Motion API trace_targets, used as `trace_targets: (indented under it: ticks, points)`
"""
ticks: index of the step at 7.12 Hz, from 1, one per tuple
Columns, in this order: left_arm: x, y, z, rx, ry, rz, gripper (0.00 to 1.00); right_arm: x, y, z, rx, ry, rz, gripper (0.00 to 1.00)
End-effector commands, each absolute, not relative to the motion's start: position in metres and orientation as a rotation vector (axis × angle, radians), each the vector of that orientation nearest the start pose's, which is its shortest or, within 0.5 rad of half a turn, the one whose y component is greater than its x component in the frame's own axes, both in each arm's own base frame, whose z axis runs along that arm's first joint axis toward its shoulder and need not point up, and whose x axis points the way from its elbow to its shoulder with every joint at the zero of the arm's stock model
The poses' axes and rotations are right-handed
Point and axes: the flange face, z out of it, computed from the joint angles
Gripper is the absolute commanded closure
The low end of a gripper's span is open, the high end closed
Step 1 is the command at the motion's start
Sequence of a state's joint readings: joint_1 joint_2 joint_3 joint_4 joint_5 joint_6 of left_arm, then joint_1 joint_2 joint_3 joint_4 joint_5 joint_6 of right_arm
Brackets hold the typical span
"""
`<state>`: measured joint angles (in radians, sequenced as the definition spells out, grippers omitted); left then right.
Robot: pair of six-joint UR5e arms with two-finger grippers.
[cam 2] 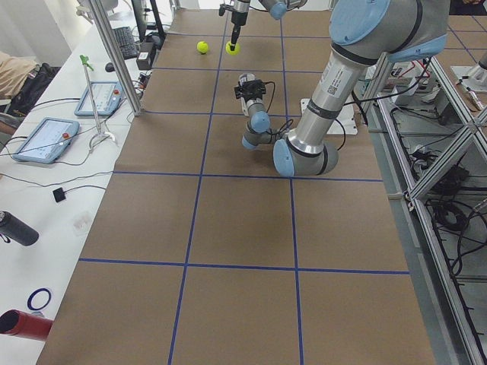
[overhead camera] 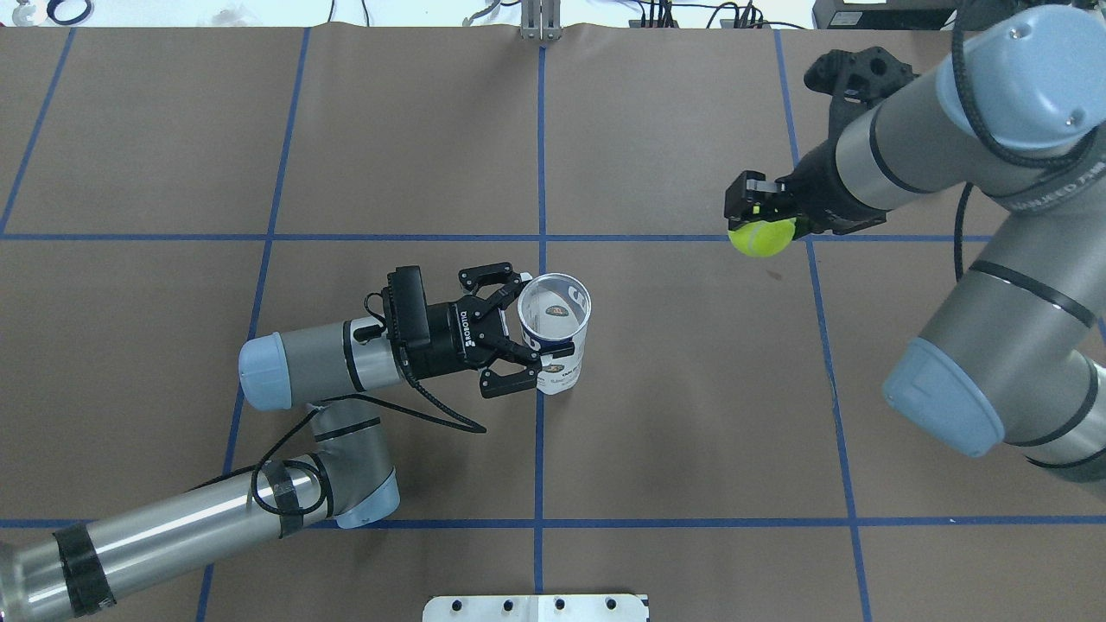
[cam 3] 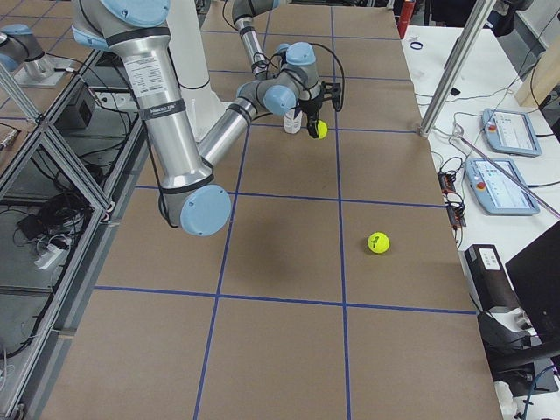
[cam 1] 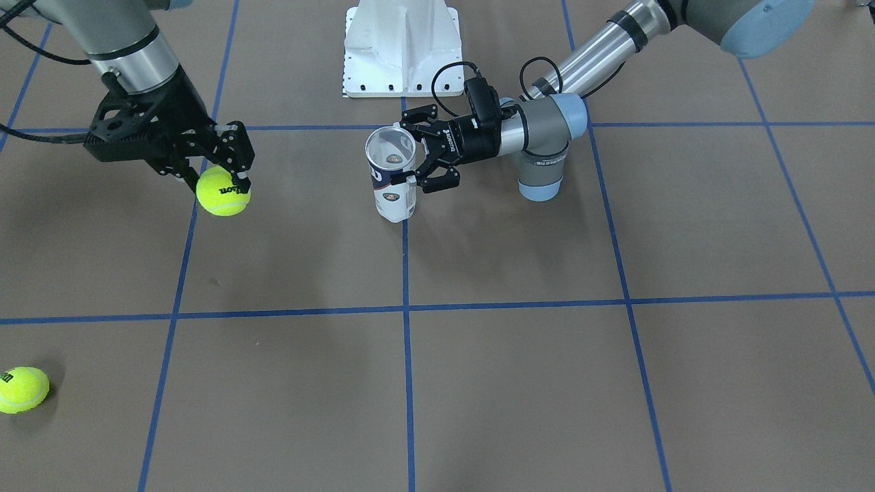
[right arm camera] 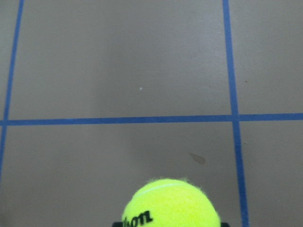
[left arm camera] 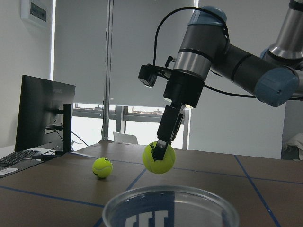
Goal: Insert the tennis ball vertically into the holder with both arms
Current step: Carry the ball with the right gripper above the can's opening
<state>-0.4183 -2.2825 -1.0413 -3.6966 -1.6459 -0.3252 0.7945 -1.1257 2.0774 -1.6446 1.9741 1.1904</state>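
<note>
The holder [overhead camera: 555,333], a clear tube with a silver rim and a white-and-navy label, stands upright near the table's middle with its mouth open upward. My left gripper [overhead camera: 537,318] reaches in level from the side, its fingers closed on the tube's wall. My right gripper [overhead camera: 760,220] points down and is shut on a yellow tennis ball [overhead camera: 761,237], held above the table well off to the holder's side. In the left wrist view the held ball [left arm camera: 158,158] hangs beyond the holder's rim [left arm camera: 169,195]. The right wrist view shows the ball [right arm camera: 170,203] over bare table.
A second tennis ball [cam 1: 22,389] lies loose on the table near the edge across from the robot, on my right arm's side. The white bolted metal base [cam 1: 400,48] stands at the robot's edge, behind the holder. Blue tape lines grid the brown table.
</note>
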Motion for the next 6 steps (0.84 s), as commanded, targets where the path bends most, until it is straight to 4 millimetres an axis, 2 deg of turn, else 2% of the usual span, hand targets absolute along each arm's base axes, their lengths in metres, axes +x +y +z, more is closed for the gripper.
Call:
trace_targets:
  ticks: [1, 3, 4, 5, 6]
  points:
    - [0.562, -0.386, 0.273, 1.714, 1.619, 0.503, 0.17, -0.339, -0.441, 0.136, 0.091, -0.973, 0.283, 1.0]
    - [0.563, -0.385, 0.274, 1.712, 1.619, 0.504, 0.17, -0.365, -0.425, 0.078, 0.036, -0.973, 0.314, 1.0]
    - [0.563, -0.385, 0.273, 1.713, 1.62, 0.504, 0.17, -0.384, -0.419, 0.061, 0.018, -0.973, 0.336, 1.0]
    - [0.566, -0.382, 0.273, 1.709, 1.625, 0.505, 0.17, -0.404, -0.408, 0.06, 0.037, -0.957, 0.354, 1.0]
    - [0.566, -0.382, 0.273, 1.709, 1.625, 0.505, 0.17, -0.41, -0.403, 0.06, 0.035, -0.954, 0.35, 1.0]
